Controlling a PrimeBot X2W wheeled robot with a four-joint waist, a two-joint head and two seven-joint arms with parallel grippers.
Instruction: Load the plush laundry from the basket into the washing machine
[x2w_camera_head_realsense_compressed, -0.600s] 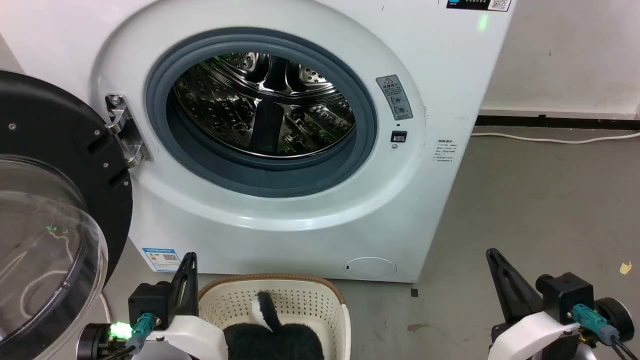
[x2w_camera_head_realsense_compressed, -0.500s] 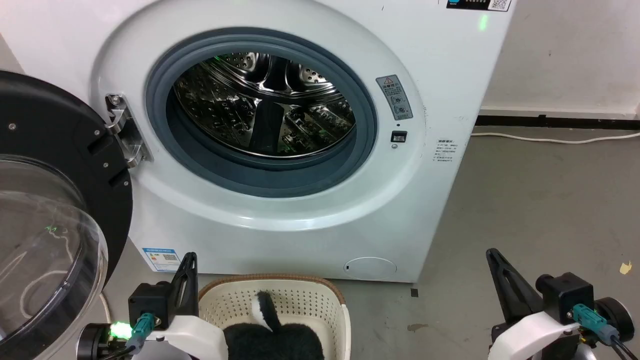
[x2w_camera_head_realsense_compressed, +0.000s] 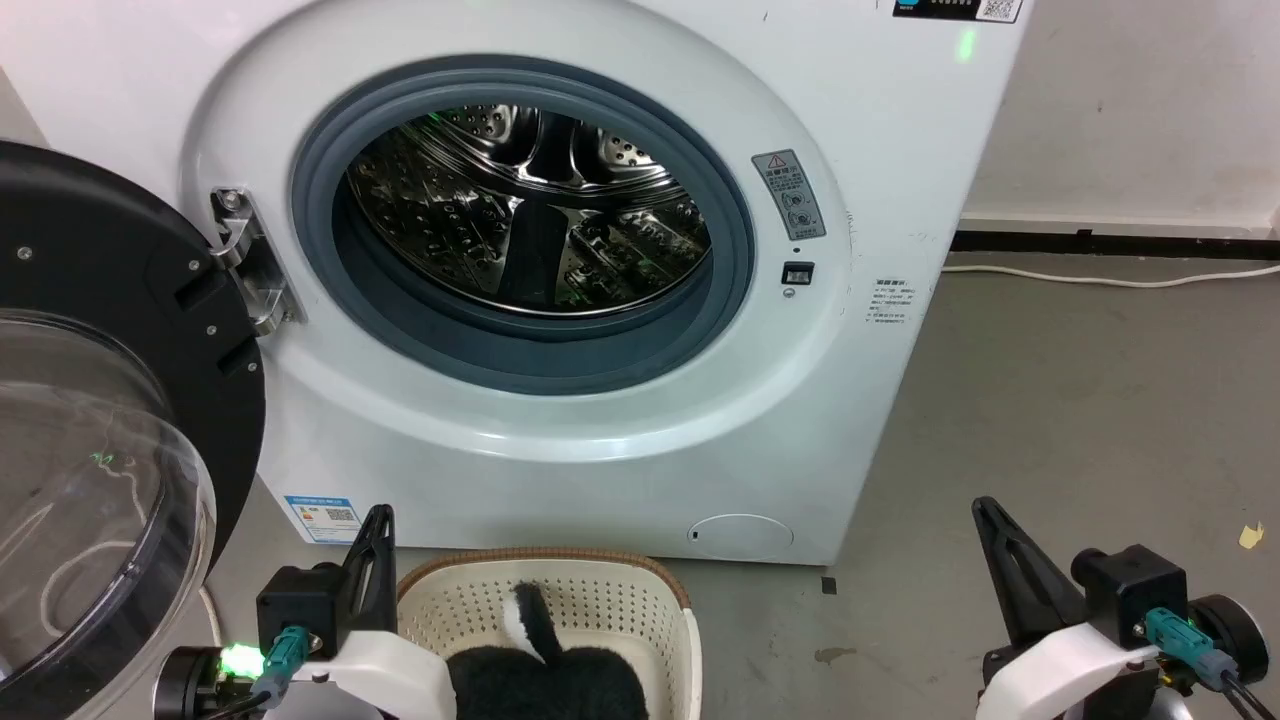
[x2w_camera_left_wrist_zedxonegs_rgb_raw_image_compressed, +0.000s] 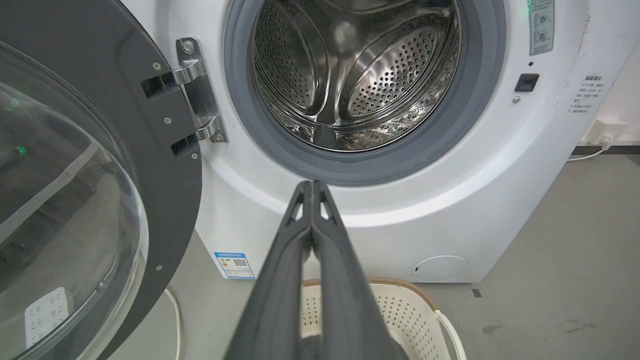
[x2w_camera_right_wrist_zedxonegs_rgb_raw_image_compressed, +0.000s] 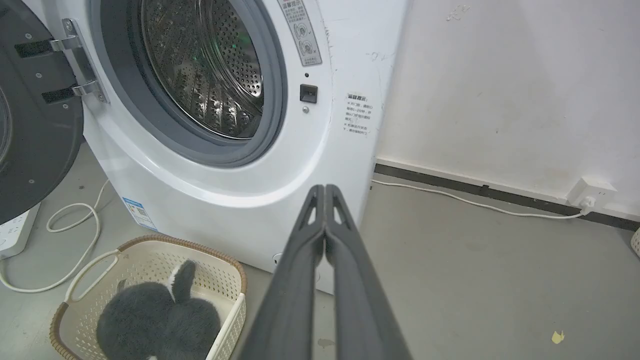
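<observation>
The washer (x2w_camera_head_realsense_compressed: 600, 440) takes up most of the far side, white and front-loading, standing on the grey floor (x2w_camera_head_realsense_compressed: 1050, 400) against a pale wall (x2w_camera_head_realsense_compressed: 1130, 100). Its round door (x2w_camera_head_realsense_compressed: 110, 250), black-rimmed with a clear dome, hangs wide open to the left on a steel hinge. Inside the grey gasket (x2w_camera_head_realsense_compressed: 560, 345) the steel drum (x2w_camera_head_realsense_compressed: 450, 220) shines, dotted with holes. Near the washer's foot, just in front of it, sits the basket (x2w_camera_head_realsense_compressed: 600, 610), cream and perforated with a brown rim. The plush (x2w_camera_head_realsense_compressed: 545, 685) lies inside it, a black fluffy heap with one black-and-white limb (x2w_camera_head_realsense_compressed: 530, 615) sticking up toward the washer. The left gripper (x2w_camera_head_realsense_compressed: 380, 512) hangs just left of the basket, its two dark fingers pressed together and pointing at the washer, holding nothing. The right gripper (x2w_camera_head_realsense_compressed: 983, 503) is well apart to the right over bare floor, fingers likewise pressed together with nothing between them. A white cable (x2w_camera_head_realsense_compressed: 1100, 278) runs along the foot of the wall at far right.
</observation>
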